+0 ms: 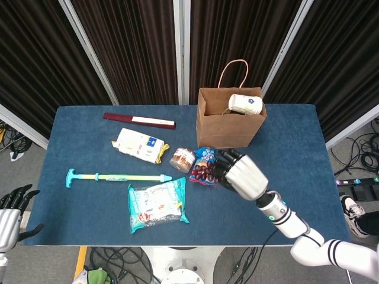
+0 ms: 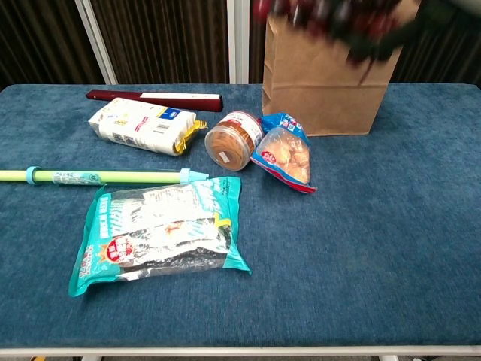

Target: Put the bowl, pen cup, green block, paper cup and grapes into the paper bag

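A blue table [image 1: 296, 154] fills the middle of the head view, seen from above. The right robot hand [image 1: 240, 173], silver with dark fingers, is lifted over the table just right of centre, its fingers curled around a bunch of dark red grapes [image 1: 203, 172] that sticks out to its left. In the chest view the grapes [image 2: 331, 11] show only as a blur at the top edge, in front of the bag. The brown paper bag [image 1: 228, 127] stands upright toward the upper middle of the frame, its handle raised, with a white paper cup [image 1: 245, 104] lying on its side in the open top. Just below the bag lie a small blue snack packet [image 2: 284, 150] and a round tin [image 2: 228, 139] on its side, touching each other. Left of them is a white packet [image 1: 139, 145], and above it a dark red flat stick [image 1: 139, 120]. A long green and teal rod [image 1: 115, 176] lies across the left side, with a large teal bag [image 2: 161, 233] below it near the front edge. The left robot hand [image 1: 13, 204] is at the lower left corner of the head view, off the table, fingers spread and holding nothing.
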You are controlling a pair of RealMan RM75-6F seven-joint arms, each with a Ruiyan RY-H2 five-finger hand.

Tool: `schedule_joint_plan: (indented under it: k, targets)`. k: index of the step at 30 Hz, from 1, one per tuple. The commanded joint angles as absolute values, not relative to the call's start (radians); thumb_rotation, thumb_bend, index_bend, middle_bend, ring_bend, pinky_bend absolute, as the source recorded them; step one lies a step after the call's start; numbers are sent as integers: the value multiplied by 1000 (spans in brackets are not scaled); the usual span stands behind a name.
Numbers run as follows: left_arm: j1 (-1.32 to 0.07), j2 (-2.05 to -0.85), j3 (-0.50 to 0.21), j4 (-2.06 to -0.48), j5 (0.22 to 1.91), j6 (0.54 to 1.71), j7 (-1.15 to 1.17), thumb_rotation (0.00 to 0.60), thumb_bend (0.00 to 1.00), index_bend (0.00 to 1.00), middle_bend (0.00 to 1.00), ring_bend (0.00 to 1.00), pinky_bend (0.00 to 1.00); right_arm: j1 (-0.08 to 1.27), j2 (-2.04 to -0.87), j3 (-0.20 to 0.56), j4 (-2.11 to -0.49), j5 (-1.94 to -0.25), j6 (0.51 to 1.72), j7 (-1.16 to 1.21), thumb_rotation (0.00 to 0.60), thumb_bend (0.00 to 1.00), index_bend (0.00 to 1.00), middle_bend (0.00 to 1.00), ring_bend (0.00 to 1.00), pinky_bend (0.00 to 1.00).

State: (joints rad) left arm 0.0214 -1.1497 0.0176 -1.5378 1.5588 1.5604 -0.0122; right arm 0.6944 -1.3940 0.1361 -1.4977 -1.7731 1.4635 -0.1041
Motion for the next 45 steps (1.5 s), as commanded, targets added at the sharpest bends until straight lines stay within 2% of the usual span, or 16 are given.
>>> schedule_joint_plan:
  k: [1, 5, 9, 13, 19, 28, 36, 42, 45]
  targets:
    - [17, -1148, 16, -1544, 1561, 1557, -6, 600, 1, 270, 225, 151, 203, 696, -1299, 229, -1583, -1726, 1491, -81, 600, 495, 703, 578, 335, 447]
    - [17, -1143, 17, -1555, 1563, 1557, 4, 600, 1, 270, 225, 151, 203, 730, -1232, 321, -1623, -1597, 1406, -86, 600, 489, 703, 579, 331, 443]
    - [15, -1139, 16, -1565, 1559, 1553, 11, 600, 1, 269, 225, 151, 203, 802, -1223, 414, -1580, -1403, 1255, -89, 600, 485, 699, 579, 329, 431]
    - [17, -1136, 17, -1566, 1556, 1553, 10, 600, 1, 270, 225, 151, 203, 871, -1260, 468, -1505, -1256, 1145, -108, 600, 483, 688, 578, 326, 422]
    - [20, -1136, 18, -1561, 1546, 1549, 0, 600, 1, 270, 225, 151, 203, 958, -1342, 513, -1381, -1084, 1052, -163, 600, 478, 661, 572, 321, 410]
    - [18, -1142, 18, -1545, 1536, 1535, -15, 600, 1, 270, 225, 151, 203, 1087, -1461, 519, -1224, -856, 927, -320, 600, 469, 559, 512, 280, 365]
    - [18, -1144, 18, -1537, 1523, 1525, -27, 600, 1, 270, 225, 151, 203, 1142, -1526, 493, -1138, -779, 903, -398, 600, 456, 482, 461, 237, 325]
    - [19, -1147, 19, -1533, 1525, 1525, -30, 600, 1, 270, 225, 151, 203, 1161, -1552, 473, -1100, -743, 897, -446, 600, 447, 362, 380, 160, 245]
    - [20, -1147, 20, -1533, 1524, 1526, -33, 600, 1, 270, 226, 151, 203, 1162, -1542, 469, -1118, -719, 886, -468, 600, 425, 216, 286, 80, 181]
